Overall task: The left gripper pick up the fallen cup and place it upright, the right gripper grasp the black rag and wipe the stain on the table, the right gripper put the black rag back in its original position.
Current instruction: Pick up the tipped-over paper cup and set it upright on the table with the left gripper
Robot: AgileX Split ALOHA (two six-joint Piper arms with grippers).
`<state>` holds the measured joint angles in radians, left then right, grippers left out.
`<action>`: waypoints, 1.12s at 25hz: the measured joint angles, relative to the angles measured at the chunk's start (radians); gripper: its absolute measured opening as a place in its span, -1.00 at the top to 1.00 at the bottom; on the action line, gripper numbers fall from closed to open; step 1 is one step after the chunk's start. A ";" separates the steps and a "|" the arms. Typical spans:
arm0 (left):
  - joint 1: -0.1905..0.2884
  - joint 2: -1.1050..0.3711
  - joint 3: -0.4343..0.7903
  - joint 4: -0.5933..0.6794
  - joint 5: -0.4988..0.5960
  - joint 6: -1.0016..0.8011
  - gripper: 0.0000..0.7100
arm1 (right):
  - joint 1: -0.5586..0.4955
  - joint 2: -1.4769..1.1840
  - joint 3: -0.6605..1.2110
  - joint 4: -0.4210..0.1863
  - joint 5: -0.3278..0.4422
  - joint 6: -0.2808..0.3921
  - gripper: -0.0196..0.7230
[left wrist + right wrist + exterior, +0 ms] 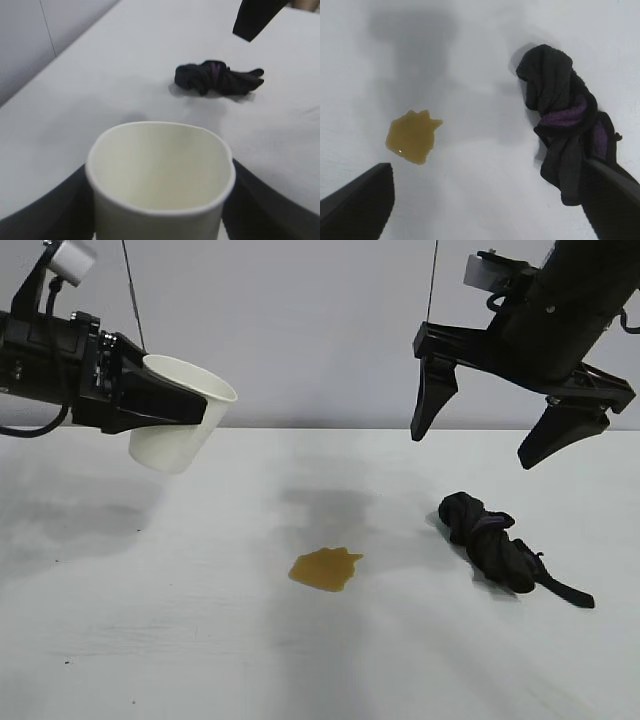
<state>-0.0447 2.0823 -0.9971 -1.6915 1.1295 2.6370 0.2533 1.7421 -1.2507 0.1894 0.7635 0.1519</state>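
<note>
My left gripper (195,410) is shut on the white paper cup (181,427) and holds it in the air at the far left, tilted with its mouth up and to the right. The cup fills the lower middle of the left wrist view (160,180). My right gripper (487,440) is open and empty, hanging above the black rag (495,545), which lies on the white table (150,640) at the right. The amber stain (325,568) lies at the table's middle. The right wrist view shows the rag (565,125) and the stain (412,136).
The rag's thin strap tail (565,590) points toward the right front. The rag also shows in the left wrist view (217,78), with a right fingertip (255,17) above it.
</note>
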 joint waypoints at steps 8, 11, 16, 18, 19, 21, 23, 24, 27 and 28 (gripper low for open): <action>0.031 0.144 -0.001 -0.007 0.007 0.054 -0.29 | 0.000 0.000 0.000 -0.002 0.000 -0.001 -0.92; 0.032 0.158 -0.001 -0.017 0.018 0.063 -0.29 | 0.000 0.000 0.000 -0.002 0.000 -0.005 -0.92; 0.035 0.161 -0.001 -0.021 0.019 0.065 -0.58 | 0.000 0.000 0.000 -0.002 0.000 -0.007 -0.92; 0.035 0.161 -0.001 -0.021 0.018 0.065 -0.80 | 0.000 0.000 0.000 -0.002 0.000 -0.007 -0.92; 0.035 0.158 -0.001 -0.021 0.018 0.065 -0.86 | 0.000 0.000 0.000 -0.002 0.000 -0.007 -0.92; 0.035 0.142 -0.001 -0.021 0.017 0.065 -0.91 | 0.000 0.000 0.000 -0.002 0.000 -0.007 -0.92; 0.035 0.111 -0.001 -0.019 0.016 0.054 -0.94 | 0.000 0.000 0.000 -0.002 0.000 -0.007 -0.92; 0.035 0.088 -0.001 -0.017 0.016 0.033 -0.94 | 0.000 0.000 0.000 -0.002 0.000 -0.007 -0.92; 0.035 0.013 -0.001 -0.016 0.016 -0.114 -0.95 | 0.000 0.000 0.000 -0.002 0.000 -0.007 -0.92; 0.035 -0.013 -0.001 -0.014 0.009 -0.182 -0.95 | 0.000 0.000 0.000 -0.002 0.001 -0.007 -0.92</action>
<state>-0.0099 2.0694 -0.9980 -1.7055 1.1384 2.4554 0.2533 1.7421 -1.2507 0.1875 0.7646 0.1446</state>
